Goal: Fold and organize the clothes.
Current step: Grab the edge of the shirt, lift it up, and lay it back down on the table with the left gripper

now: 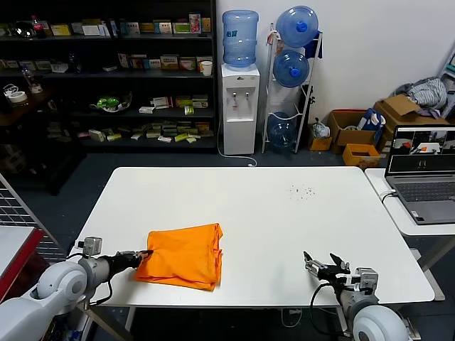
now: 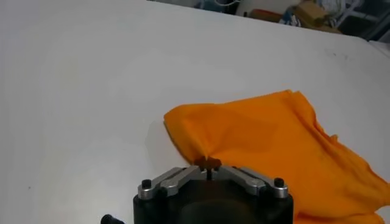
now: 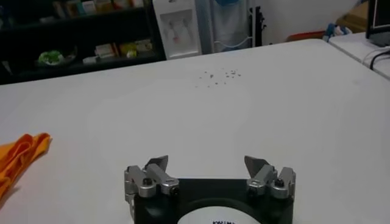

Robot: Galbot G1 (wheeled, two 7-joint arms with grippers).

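The orange T-shirt [image 1: 183, 253] lies folded into a rough rectangle on the white table [image 1: 284, 213], near the front left. My left gripper [image 1: 146, 253] is shut on the shirt's left edge, low at the table. In the left wrist view the fingertips [image 2: 208, 163] pinch a small pleat of the orange fabric [image 2: 274, 146]. My right gripper [image 1: 318, 264] is open and empty, low over the front right of the table, well apart from the shirt. In the right wrist view its fingers [image 3: 157, 164] stand wide apart, and the shirt's edge [image 3: 18, 157] shows far off.
A second table with an open laptop [image 1: 421, 170] stands at the right. Dark specks [image 1: 302, 190] lie on the table's far right part. A water dispenser [image 1: 239, 106], shelves [image 1: 106, 78] and cardboard boxes [image 1: 362, 135] stand behind.
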